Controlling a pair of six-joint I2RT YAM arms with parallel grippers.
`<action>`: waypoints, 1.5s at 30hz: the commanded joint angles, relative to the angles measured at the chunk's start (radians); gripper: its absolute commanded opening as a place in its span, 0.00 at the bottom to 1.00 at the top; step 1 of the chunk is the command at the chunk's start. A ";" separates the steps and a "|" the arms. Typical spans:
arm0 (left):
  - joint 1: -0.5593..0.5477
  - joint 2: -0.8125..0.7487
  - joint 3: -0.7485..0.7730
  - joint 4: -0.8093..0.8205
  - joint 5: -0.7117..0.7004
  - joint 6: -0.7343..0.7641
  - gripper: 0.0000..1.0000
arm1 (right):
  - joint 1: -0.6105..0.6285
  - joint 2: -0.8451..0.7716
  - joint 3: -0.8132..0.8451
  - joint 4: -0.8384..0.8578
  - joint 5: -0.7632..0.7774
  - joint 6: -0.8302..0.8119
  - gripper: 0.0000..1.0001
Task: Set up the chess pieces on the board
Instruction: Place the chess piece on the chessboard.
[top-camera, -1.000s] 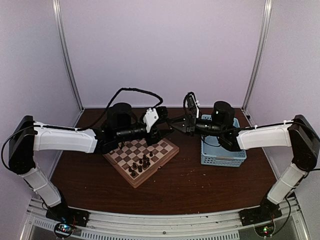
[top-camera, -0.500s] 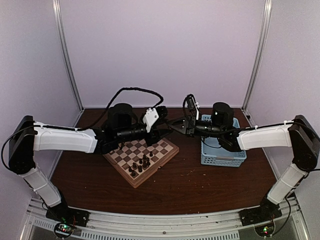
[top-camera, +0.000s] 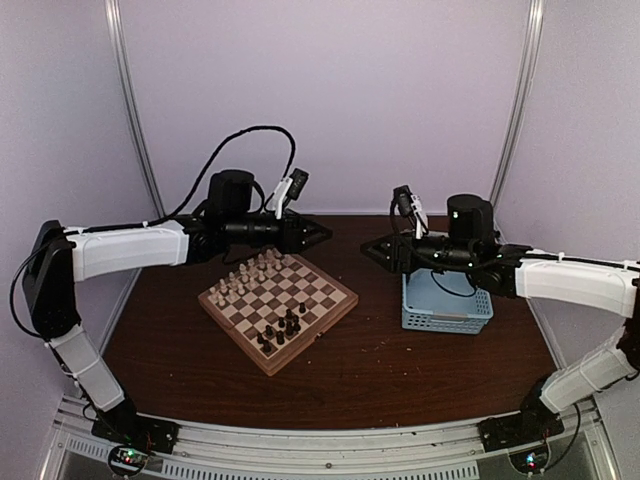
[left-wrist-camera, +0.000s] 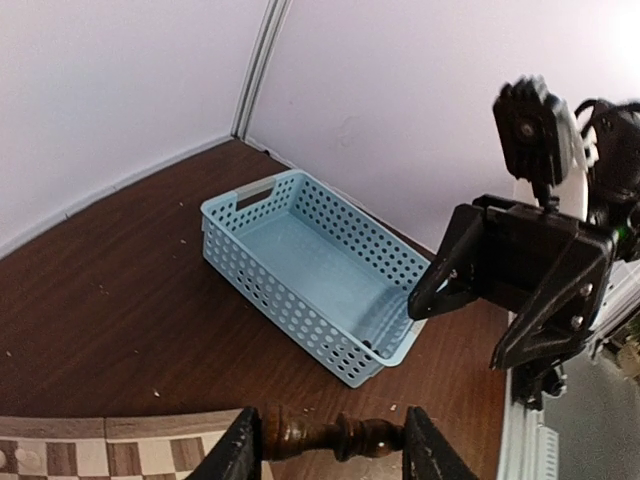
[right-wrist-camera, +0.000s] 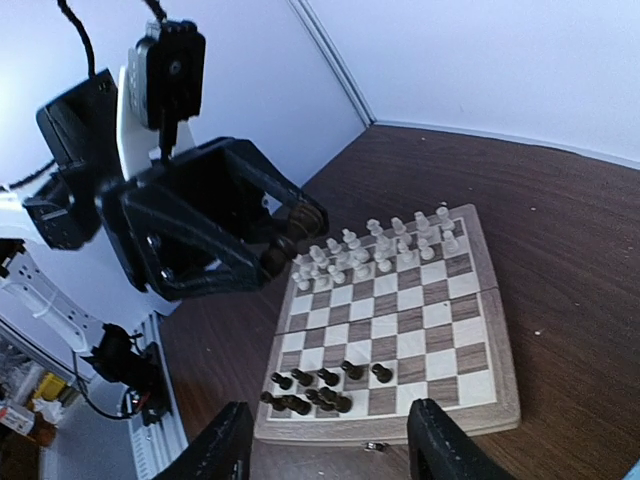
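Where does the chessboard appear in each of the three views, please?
Top external: the board lies left of centre on the table.
Left wrist: only its corner shows, bottom left.
Right wrist: it fills the centre and right.
Shared landmark: the left gripper, holding a dark piece.

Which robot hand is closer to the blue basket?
Right. The right gripper hovers beside the basket, on its board side. The left gripper, holding a dark chess piece, is farther off, near the board's far edge.

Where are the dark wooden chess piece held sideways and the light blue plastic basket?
dark wooden chess piece (left-wrist-camera: 330, 437): left wrist view, its turned stem.
light blue plastic basket (left-wrist-camera: 280, 305): left wrist view, near side wall.
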 joint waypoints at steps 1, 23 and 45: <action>0.030 0.042 0.134 -0.209 0.155 -0.203 0.43 | 0.006 -0.038 0.004 -0.131 0.130 -0.237 0.59; 0.040 0.124 0.124 -0.058 0.487 -0.710 0.43 | 0.060 0.088 -0.044 0.332 -0.158 -0.711 0.49; 0.040 0.154 0.121 -0.016 0.526 -0.781 0.43 | 0.090 0.169 -0.015 0.454 -0.066 -0.727 0.41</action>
